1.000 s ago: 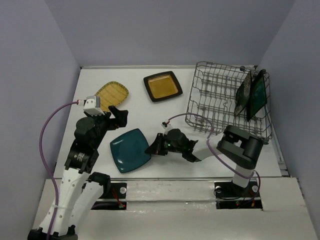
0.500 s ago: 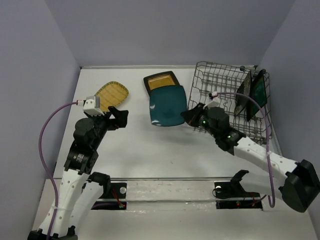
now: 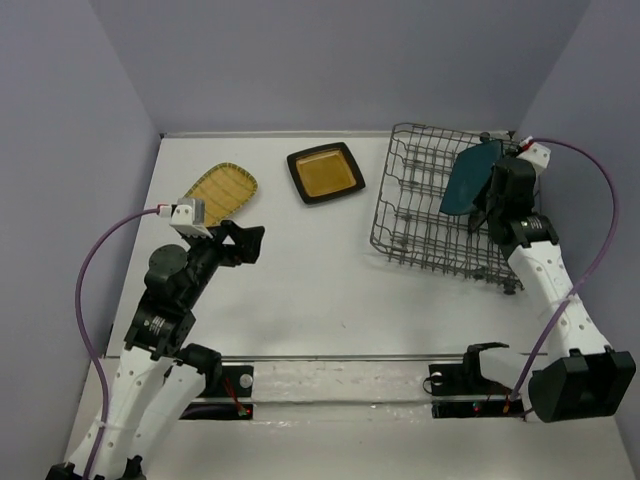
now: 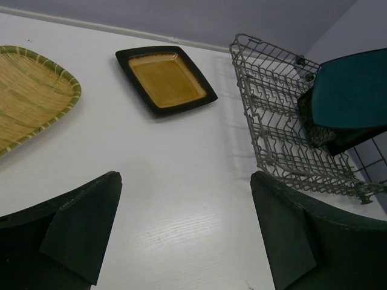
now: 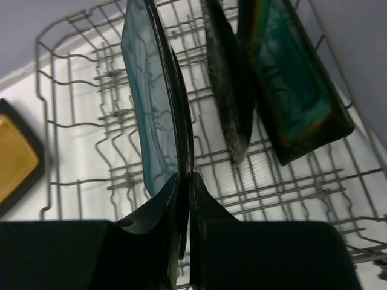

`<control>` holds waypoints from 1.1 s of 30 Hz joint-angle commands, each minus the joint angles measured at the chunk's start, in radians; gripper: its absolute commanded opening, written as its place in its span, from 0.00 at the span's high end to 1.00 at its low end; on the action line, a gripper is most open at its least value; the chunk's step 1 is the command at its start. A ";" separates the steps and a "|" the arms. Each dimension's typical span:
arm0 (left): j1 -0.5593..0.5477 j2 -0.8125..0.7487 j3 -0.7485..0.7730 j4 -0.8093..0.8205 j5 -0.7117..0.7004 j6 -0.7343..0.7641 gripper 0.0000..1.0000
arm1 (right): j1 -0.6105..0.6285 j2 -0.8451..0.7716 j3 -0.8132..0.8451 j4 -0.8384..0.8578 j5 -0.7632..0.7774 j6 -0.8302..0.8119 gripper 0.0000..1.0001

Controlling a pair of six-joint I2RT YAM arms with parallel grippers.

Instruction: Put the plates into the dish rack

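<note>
Where the white table (image 3: 300, 300) reaches its far right corner, the grey wire dish rack (image 3: 410, 195) sits at a slight angle. Two plates stand on edge between the tines at its right end: the teal plate with brown rim (image 5: 290, 90) outermost, the black floral plate (image 5: 227, 90) just beside it. The plain dark teal plate (image 5: 148, 115) is held on edge over the rack interior, left of those two and apart from them; cannot tell if its lower edge meets wire. The amber plate (image 3: 325, 173), dark-rimmed, lies flat on the table near the rack's left side. The yellow-tan gridded plate (image 3: 222, 188) lies flat, far left. The right gripper (image 5: 184, 181) is clamped on the plain dark teal plate's rim, one finger on each face. The left gripper (image 4: 187, 223) hovers over bare table, fingers wide apart, gripping nothing.
</note>
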 commanded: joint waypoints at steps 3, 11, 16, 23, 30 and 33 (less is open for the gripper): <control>-0.068 -0.019 0.021 0.029 -0.014 0.029 0.01 | -0.064 0.104 0.208 0.030 0.062 -0.126 0.93; -0.124 -0.024 0.021 0.024 -0.029 0.037 0.01 | -0.064 0.270 0.318 -0.020 0.160 -0.219 0.93; -0.142 -0.020 0.022 0.026 -0.031 0.037 0.01 | -0.064 0.333 0.381 -0.023 0.165 -0.244 0.93; -0.148 -0.019 0.024 0.026 -0.032 0.037 0.01 | -0.064 0.423 0.427 -0.020 0.153 -0.281 0.93; -0.148 -0.016 0.021 0.026 -0.031 0.035 0.01 | -0.064 0.497 0.440 -0.020 0.153 -0.287 0.93; -0.148 -0.013 0.021 0.026 -0.031 0.037 0.01 | -0.064 0.521 0.440 -0.020 0.153 -0.282 0.93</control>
